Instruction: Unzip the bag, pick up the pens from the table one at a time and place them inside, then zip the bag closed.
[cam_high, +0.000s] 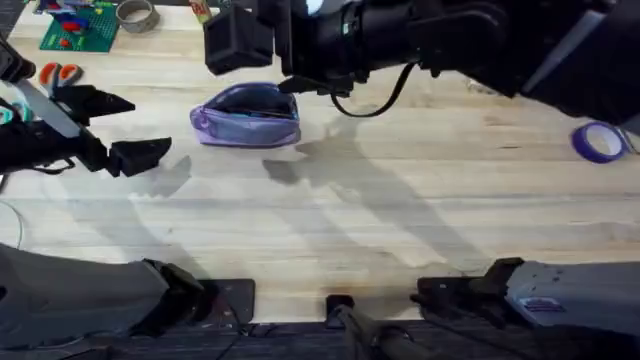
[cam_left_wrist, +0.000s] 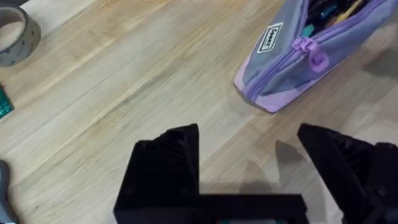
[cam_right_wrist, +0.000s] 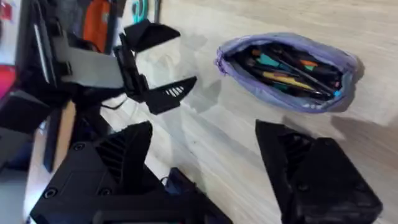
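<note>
Lavender bag (cam_high: 246, 116) lying unzipped on the table (cam_high: 380, 210), mouth gaping, packed with pens (cam_right_wrist: 292, 67) and other colourful bits. Left gripper (cam_high: 118, 128) hovering just beside the bag's zipper-pull (cam_left_wrist: 316, 57) end, fingers spread wide, holding nothing. Right gripper (cam_right_wrist: 205, 168) hanging near the bag too, opposite the left one, jaws also wide apart and empty.

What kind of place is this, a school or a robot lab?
Probably a robot lab or workshop. Two robot grippers, left and right, hover over a wooden table with an open purple pencil pouch, tape rolls and scissors.
</note>
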